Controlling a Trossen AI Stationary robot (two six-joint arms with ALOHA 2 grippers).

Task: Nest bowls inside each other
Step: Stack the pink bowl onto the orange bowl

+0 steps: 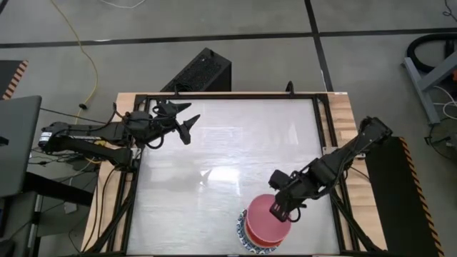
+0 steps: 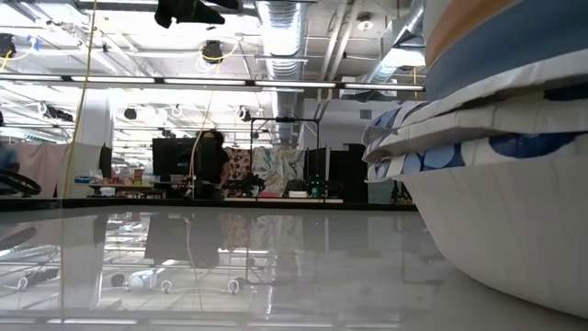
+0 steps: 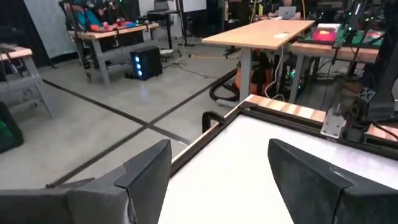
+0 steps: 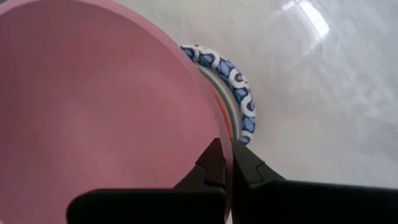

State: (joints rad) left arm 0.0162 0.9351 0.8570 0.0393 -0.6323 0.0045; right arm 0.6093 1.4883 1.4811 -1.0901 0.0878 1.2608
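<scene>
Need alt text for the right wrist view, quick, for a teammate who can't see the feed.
The right hand is shut on the rim of a pink bowl that fills most of the view. The bowl is held above a nested stack, where a blue-patterned rim and other coloured edges peek out, on a glossy white table.

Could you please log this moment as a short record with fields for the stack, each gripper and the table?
stack: nested bowls at the table's near edge, blue-patterned rims low in the pile
top bowl: pink bowl, held above the stack
right gripper: right gripper shut on the pink bowl's rim, one finger inside, one outside
left gripper: left gripper open, holding nothing, over the far left of the table
table: white table, no loose bowls in sight
</scene>
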